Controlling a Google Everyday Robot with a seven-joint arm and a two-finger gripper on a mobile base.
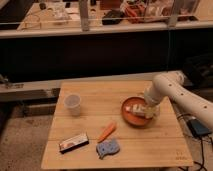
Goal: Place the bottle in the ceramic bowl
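Note:
The orange-brown ceramic bowl [130, 116] sits on the right part of the wooden table [90, 120]. The small white bottle [135, 108] lies on its side inside the bowl, cap to the left. My gripper [150, 111] hangs from the white arm [175, 90], which comes in from the right. It is down over the right side of the bowl, at the bottle's right end. I cannot tell whether it touches the bottle.
A translucent white cup [73, 104] stands at the table's left. An orange carrot [106, 132], a blue sponge-like piece [108, 148] and a dark flat packet [73, 142] lie near the front. A black device [199, 127] with cables sits off the right edge.

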